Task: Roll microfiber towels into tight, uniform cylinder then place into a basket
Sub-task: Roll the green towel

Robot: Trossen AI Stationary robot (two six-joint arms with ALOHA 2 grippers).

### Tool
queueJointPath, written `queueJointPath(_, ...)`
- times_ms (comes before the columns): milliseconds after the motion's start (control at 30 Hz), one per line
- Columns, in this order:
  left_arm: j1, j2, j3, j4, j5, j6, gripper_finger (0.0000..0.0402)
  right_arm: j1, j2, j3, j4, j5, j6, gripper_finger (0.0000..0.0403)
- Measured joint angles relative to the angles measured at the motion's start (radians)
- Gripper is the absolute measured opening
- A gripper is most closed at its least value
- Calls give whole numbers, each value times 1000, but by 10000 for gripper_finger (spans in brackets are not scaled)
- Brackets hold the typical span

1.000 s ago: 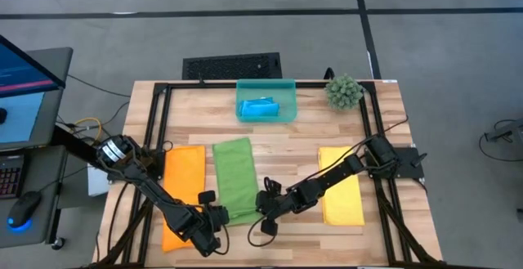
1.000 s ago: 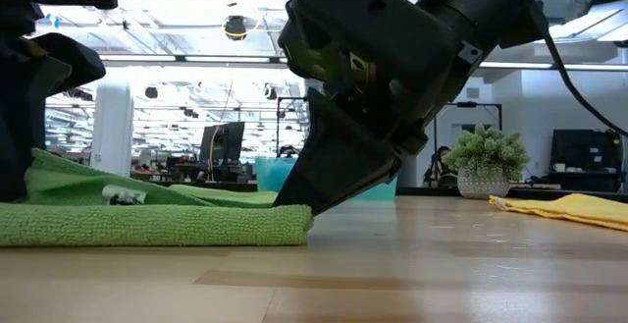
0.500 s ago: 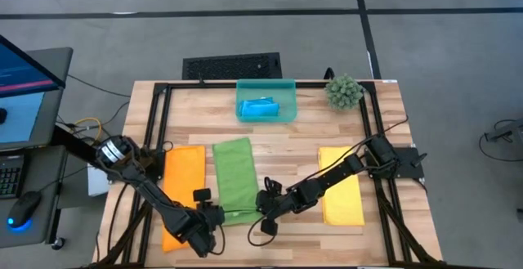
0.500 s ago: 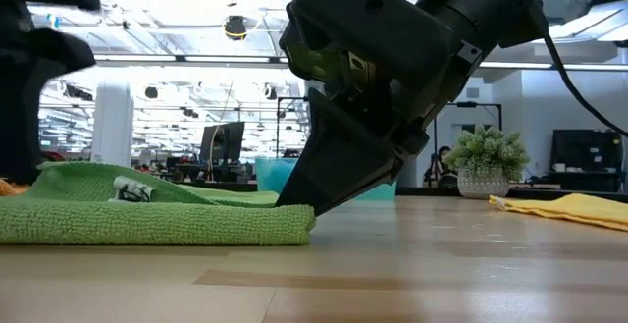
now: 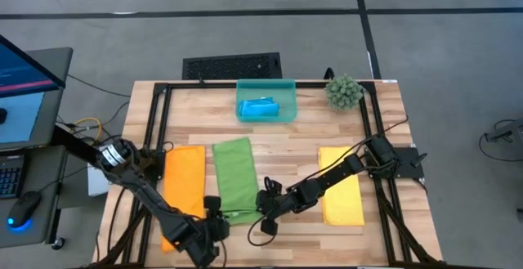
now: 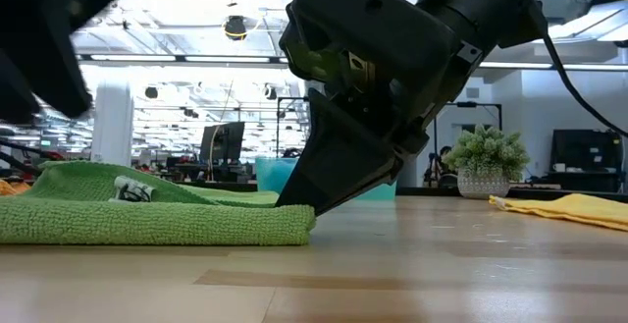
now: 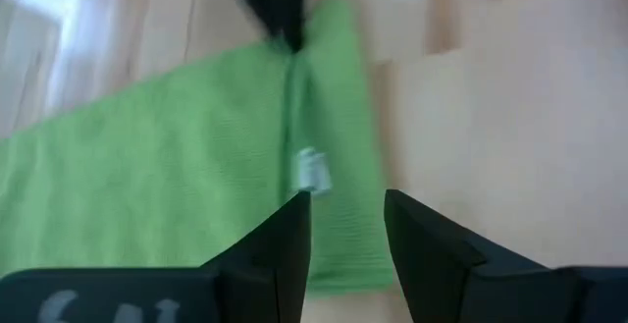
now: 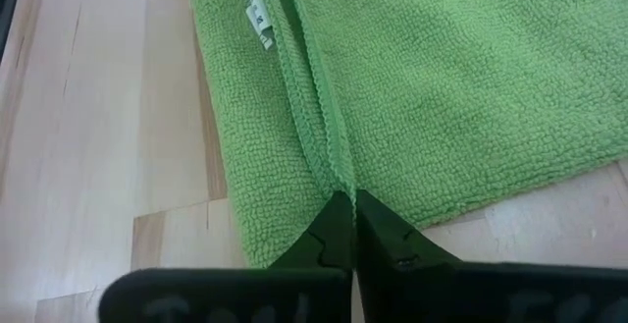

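Observation:
The green towel lies flat on the table's middle, with its near end folded over into a flap that bears a white tag. My right gripper is shut at that fold's right end. My left gripper hovers open above the near left part of the towel, touching nothing. The orange towel lies flat to the left and the yellow towel to the right. The teal basket at the far edge holds a rolled blue towel. My right gripper pinches the hemmed edge of the folded-over flap between its two fingertips, at the towel's near right side. The fingers slant down from the table's right. The towel lies slack on the table, and the flap rests on the layer below.
A spiky green plant ball stands at the far right corner. A black frame rail runs round the tabletop. Bare wood lies between the green and yellow towels. A desk with a monitor stands left of the table.
My left gripper has come off the towel's folded near end, risen and drawn back toward the table's near edge, rolling about its wrist. The flap it left has settled flat with its tag showing. My right gripper has kept still on the fold.

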Motion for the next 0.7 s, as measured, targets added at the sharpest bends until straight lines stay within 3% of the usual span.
queueJointPath(433,28,40,-77,23,-3,-91,126,1,0,0,0,-1,-5,17)
queueJointPath(700,-11,36,-44,-21,-128,-91,126,1,0,0,0,-3,-8,12)
